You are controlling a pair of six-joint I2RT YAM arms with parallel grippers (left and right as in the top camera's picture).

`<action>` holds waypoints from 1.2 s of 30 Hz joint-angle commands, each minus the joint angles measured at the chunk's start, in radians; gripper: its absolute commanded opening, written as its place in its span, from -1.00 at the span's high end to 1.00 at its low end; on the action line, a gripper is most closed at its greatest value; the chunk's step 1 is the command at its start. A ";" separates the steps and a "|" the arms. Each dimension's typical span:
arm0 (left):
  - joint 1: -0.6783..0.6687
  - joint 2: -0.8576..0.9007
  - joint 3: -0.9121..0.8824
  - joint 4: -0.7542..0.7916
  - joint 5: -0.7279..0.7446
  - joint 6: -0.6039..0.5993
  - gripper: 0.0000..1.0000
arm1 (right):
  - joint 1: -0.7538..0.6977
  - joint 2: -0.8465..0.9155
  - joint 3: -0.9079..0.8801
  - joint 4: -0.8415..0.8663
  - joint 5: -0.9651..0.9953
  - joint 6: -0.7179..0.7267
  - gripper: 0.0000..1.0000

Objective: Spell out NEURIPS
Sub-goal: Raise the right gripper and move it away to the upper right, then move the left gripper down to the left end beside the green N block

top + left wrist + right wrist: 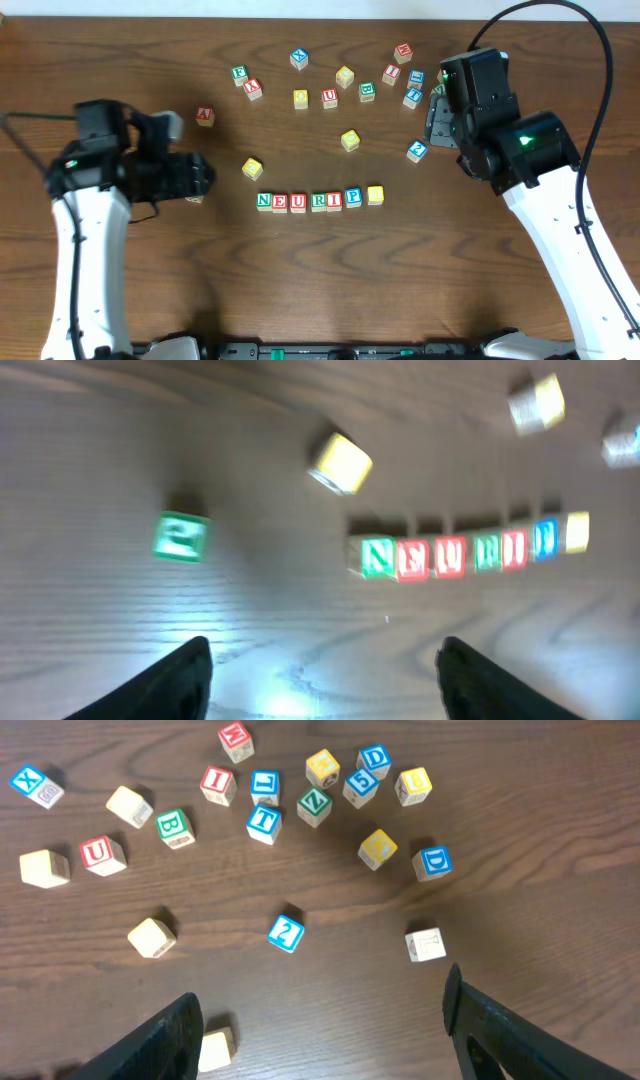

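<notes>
A dark wooden table (320,280) fills the overhead view, with the white left arm (85,250) rising along its left side and the white right arm (565,240) along its right. The left gripper (325,660) hangs well above the wood, its two dark fingers (180,680) spread wide with only bare table between them. The right gripper (320,1015) is likewise parted, its fingers (160,1040) wide and holding nothing. The row of cubes (320,199) lies near the middle of the table, side by side with small gaps between some: green N (265,201), red E (281,202), red U (299,201), green R (318,200), red I (335,199), blue P (353,196) and a yellow-faced cube (375,194) at the right end. Seen from the left wrist, the row sits ahead of the jaws and off to their right, well apart from both fingers. From overhead it lies between the two arms, nearer the left gripper, while the right gripper stands up and to the right of the yellow end, well apart. Loose cubes (340,85) are scattered beyond the row. A blue 2 cube (286,932) lies ahead of the right jaws; a green cube (180,536) and a tilted yellow cube (340,462) lie ahead of the left jaws.
</notes>
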 commanded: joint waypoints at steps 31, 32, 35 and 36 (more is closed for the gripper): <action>-0.266 0.279 -0.061 0.177 -0.457 -0.112 0.43 | -0.074 -0.010 0.016 -0.033 0.016 -0.014 -0.46; -0.266 0.279 -0.076 0.184 -0.457 -0.112 0.44 | -0.074 -0.011 0.016 -0.032 0.016 -0.014 -0.47; -0.266 0.279 -0.114 0.198 -0.449 -0.112 0.44 | -0.074 -0.010 0.016 -0.027 0.016 -0.013 -0.48; -0.266 0.279 -0.124 0.201 -0.436 -0.112 0.45 | -0.074 -0.010 0.016 -0.026 0.016 -0.014 -0.48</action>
